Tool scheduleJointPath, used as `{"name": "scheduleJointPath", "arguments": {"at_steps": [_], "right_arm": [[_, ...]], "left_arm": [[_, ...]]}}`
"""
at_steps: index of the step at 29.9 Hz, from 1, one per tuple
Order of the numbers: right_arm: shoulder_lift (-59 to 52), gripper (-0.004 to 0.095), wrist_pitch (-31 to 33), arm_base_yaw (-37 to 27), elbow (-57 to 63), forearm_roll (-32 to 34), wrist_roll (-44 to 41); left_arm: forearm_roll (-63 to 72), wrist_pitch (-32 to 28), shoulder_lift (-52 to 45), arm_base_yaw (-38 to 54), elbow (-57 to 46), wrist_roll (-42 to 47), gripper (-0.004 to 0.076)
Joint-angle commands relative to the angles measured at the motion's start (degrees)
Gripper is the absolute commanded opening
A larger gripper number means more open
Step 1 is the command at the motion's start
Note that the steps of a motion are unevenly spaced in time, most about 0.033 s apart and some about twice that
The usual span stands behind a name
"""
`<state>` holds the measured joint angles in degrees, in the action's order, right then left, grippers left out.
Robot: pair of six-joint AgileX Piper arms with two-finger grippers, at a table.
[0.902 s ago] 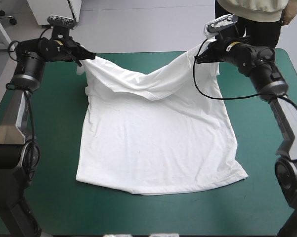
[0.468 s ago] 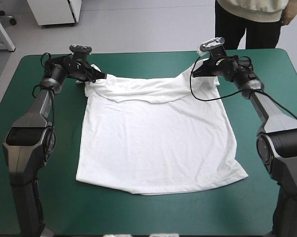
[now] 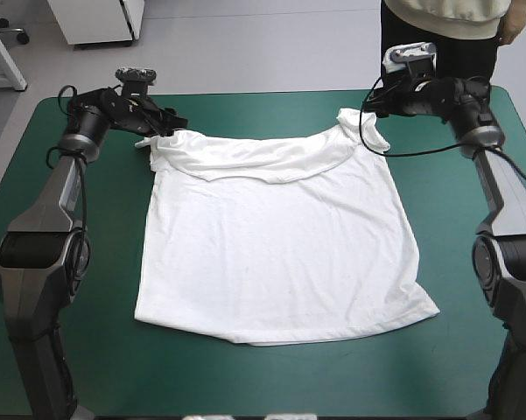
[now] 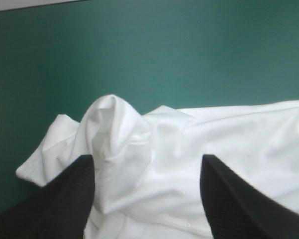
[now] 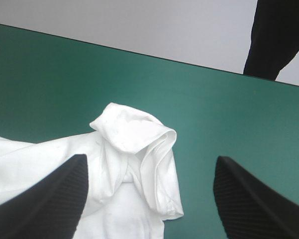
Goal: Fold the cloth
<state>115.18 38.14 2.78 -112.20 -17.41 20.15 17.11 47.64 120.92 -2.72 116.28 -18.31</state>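
- While the T-shirt [image 3: 271, 254] lies spread flat across the middle of the teal-green table [image 3: 61, 350], its far edge is rolled over in a loose band.
- Left gripper [image 4: 147, 158] stands open, gripping nothing; the bunched far-left corner rises between its parted fingers.
- Right gripper [image 5: 151, 158] is open too, with the curled far-right corner lying between and just ahead of its fingers.

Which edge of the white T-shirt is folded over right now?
The far edge of the T-shirt: it is doubled back in a rumpled band, while the near edge and both sides lie flat.
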Motion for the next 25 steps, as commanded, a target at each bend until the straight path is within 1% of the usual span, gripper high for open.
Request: {"name": "scheduleJointPath", "arguments": {"at_steps": [1, 6, 11, 14, 16, 18, 23, 25], "right_arm": [[-7.9, 0.0646, 4.8, -1.4, -5.2, -0.6, -0.3], [-15.7, 0.0585, 13.0, -2.2, -5.9, -0.7, -0.3], [-24.2, 0.058, 23.9, -2.3, -5.8, -0.5, -0.5], [-28.9, 0.0555, 29.0, -2.3, -5.6, -0.5, -2.3], [-32.1, 0.0534, 31.6, -2.3, -5.6, -0.1, -3.4], [-34.5, 0.0527, 32.7, -2.3, -5.6, 0.7, -4.3], [-39.6, 0.0526, 33.3, -2.3, -3.7, 5.0, -6.5], [-41.4, 0.0526, 33.3, -2.3, -1.7, 5.4, -7.0]], "left_arm": [[1.1, 2.9, -9.3, 0.0, 2.3, 0.5, 0.0455], [1.1, 13.0, -16.4, 0.0, 2.3, 0.5, 0.0455], [0.9, 22.3, -23.5, 0.0, 2.3, 1.0, 0.044], [0.9, 25.7, -27.5, 0.0, 0.6, 1.5, 0.0417], [0.7, 26.1, -30.9, 0.0, -3.6, 1.8, 0.0417], [-1.1, 24.9, -35.1, 0.0, -9.1, 2.7, 0.0417], [-2.8, 20.7, -46.6, 0.0, -30.0, 4.5, 0.0417], [-1.9, 18.8, -51.1, 0.0, -37.9, 5.4, 0.0417]]}}
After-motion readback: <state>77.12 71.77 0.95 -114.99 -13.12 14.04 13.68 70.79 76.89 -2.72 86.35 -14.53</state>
